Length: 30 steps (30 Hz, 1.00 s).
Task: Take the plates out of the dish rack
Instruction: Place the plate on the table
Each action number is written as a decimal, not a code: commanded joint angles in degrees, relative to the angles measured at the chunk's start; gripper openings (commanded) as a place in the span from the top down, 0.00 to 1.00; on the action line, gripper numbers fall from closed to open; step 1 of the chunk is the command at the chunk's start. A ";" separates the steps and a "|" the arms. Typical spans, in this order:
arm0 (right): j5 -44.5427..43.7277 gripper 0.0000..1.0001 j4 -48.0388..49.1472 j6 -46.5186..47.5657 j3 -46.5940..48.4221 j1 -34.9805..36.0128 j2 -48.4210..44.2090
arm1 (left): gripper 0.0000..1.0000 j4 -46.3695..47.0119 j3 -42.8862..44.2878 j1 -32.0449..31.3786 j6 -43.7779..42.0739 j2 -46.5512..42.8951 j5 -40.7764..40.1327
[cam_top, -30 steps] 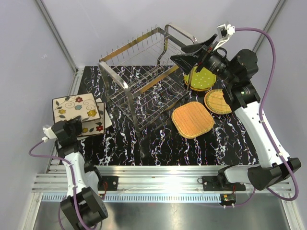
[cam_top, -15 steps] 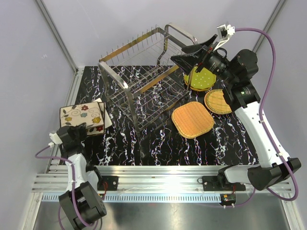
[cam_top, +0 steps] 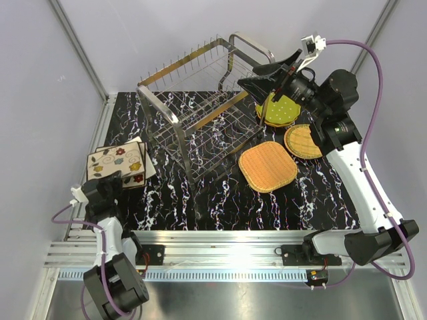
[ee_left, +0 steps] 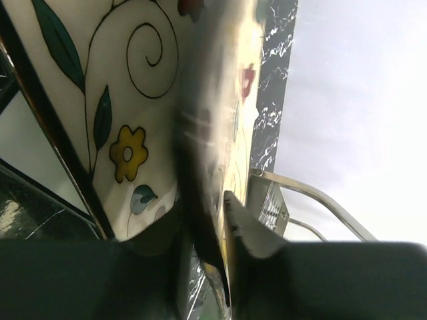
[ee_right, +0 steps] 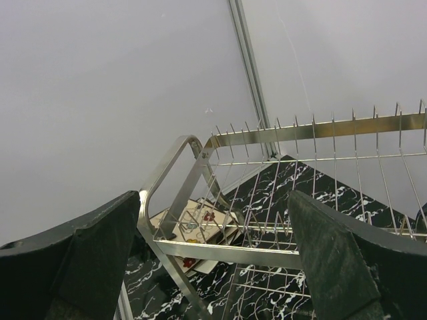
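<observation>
Left tool [ee_left: 212,207], clenched on flower-patterned plate [cam_top: 119,162], has lowered it nearly flat over cream plate [cam_top: 149,168]. Right tool [ee_right: 213,200] released. Dish rack [cam_top: 200,113] looks empty: unloading near done.

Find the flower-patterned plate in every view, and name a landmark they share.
Top external: flower-patterned plate at far left, mid-height.
Left wrist: fills the upper left, its edge between the fingers.
Right wrist: small, low left of centre, seen through the dish rack.
Shared landmark: the dish rack.
</observation>
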<state>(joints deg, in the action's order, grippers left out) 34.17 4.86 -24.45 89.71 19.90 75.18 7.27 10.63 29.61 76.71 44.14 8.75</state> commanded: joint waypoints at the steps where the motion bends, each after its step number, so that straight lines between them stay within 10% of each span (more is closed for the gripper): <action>1: 1.07 0.00 2.26 -0.43 -0.33 -0.39 -2.05 | 0.73 11.81 0.71 0.19 -0.33 -2.65 1.35; 11: 0.90 0.00 2.43 -0.16 -1.29 -0.48 -2.75 | 0.45 4.69 0.88 0.19 -2.96 -3.62 0.47; 18: 0.90 0.00 2.87 -0.43 -1.82 -0.65 -2.84 | 0.01 -5.66 4.48 -0.60 -6.30 -3.89 -0.75; 30: 0.90 0.00 3.75 -1.13 -2.35 -0.65 -2.40 | 0.01 -28.50 14.85 -2.71 -10.26 0.15 -6.81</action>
<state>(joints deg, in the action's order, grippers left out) 34.17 5.34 -25.28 87.35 19.64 74.04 -14.66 20.78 27.49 68.95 43.00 5.43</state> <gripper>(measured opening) 0.994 0.987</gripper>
